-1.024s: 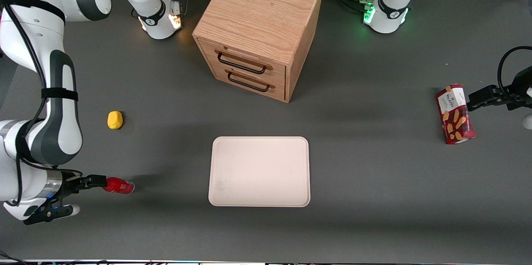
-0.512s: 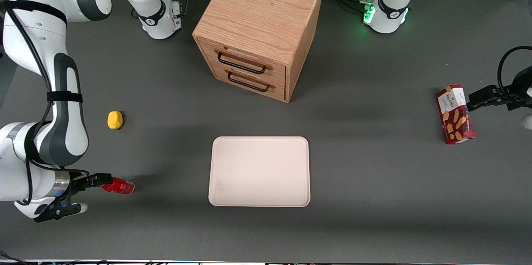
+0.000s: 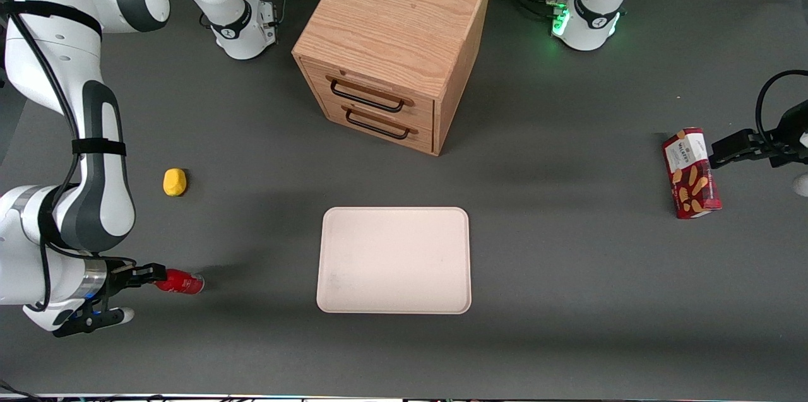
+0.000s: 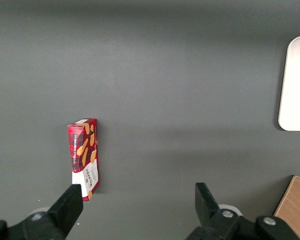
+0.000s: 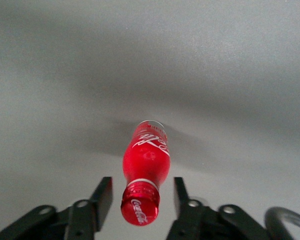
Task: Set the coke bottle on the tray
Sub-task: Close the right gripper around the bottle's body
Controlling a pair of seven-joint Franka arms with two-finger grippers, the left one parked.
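Note:
The coke bottle (image 3: 181,282), small and all red, stands upright on the dark table toward the working arm's end. In the right wrist view the coke bottle (image 5: 146,157) shows white lettering and a red cap. My gripper (image 3: 158,276) is well above the table at the cap end. It is open: in the wrist view the gripper (image 5: 142,186) has one finger on each side of the cap, with a gap on both sides. The cream tray (image 3: 394,260) lies flat mid-table and holds nothing.
A wooden two-drawer cabinet (image 3: 391,42) stands farther from the front camera than the tray, drawers shut. A yellow lump (image 3: 175,182) lies farther from the camera than the bottle. A red snack box (image 3: 691,173) lies toward the parked arm's end.
My arm has shifted slightly toward the bottle, bringing the fingers alongside the cap. The bottle and tray have not moved.

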